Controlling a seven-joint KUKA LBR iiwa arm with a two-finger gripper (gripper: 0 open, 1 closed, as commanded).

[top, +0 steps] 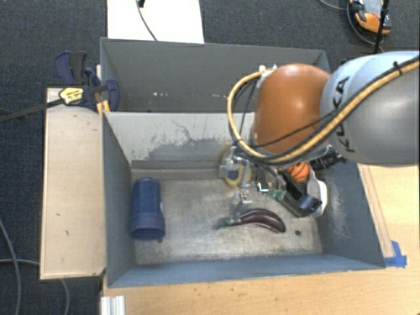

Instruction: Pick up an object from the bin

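The robot's arm [374,110] comes in from the right, with a round orange cover [289,107] on its wrist. Its claw [240,205] hangs low in the grey bin [118,176], right at the green stem end of a dark purple toy eggplant [264,220]. The eggplant lies flat on the bin floor, a bit right of the middle, near the front wall. The claw may be touching the stem, but that is hard to see. Nobody could tell if the claw is open or closed. A blue cup [146,209] lies on its side, well apart at the left. A small heap of orange, white and black things [305,189] sits just behind the eggplant, under the arm.
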